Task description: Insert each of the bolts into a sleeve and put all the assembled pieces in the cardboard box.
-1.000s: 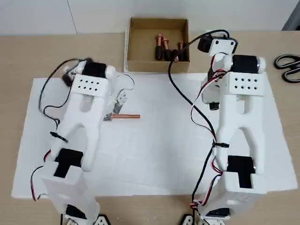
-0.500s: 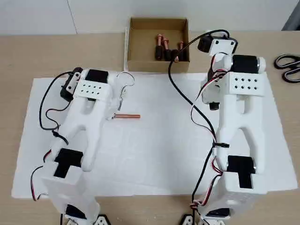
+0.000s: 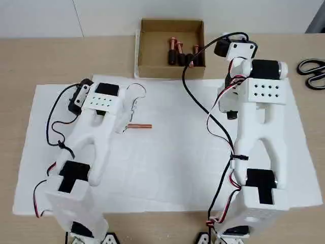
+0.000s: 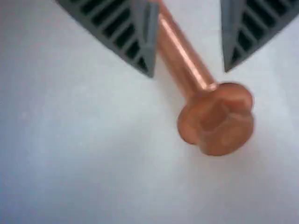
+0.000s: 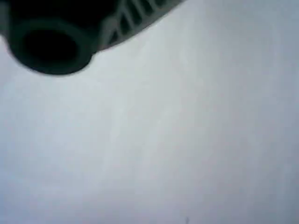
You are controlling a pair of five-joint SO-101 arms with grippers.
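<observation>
The left pincer (image 4: pixel 188 72) is spread, astride the shank of the copper bolt (image 4: pixel 215 119), which lies flat on the white sheet (image 3: pixel 167 168). A black sleeve (image 5: pixel 46 46) sits against the right pincer (image 5: pixel 126 21); I cannot tell whether it grips. Farthest off, assembled pieces (image 3: pixel 182 51) lie in the cardboard box (image 3: pixel 171 21).

- left arm (image 3: pixel 96 132), right arm (image 3: pixel 261 117): white plastic shells, forked links, a plate of small round holes near each wrist
- black servo blocks (image 3: pixel 73 175) at the joints
- black, red and white cables (image 3: pixel 203 109) looped alongside
- left arm's fingers (image 4: pixel 126 32): dark grey, ribbed, pointed
</observation>
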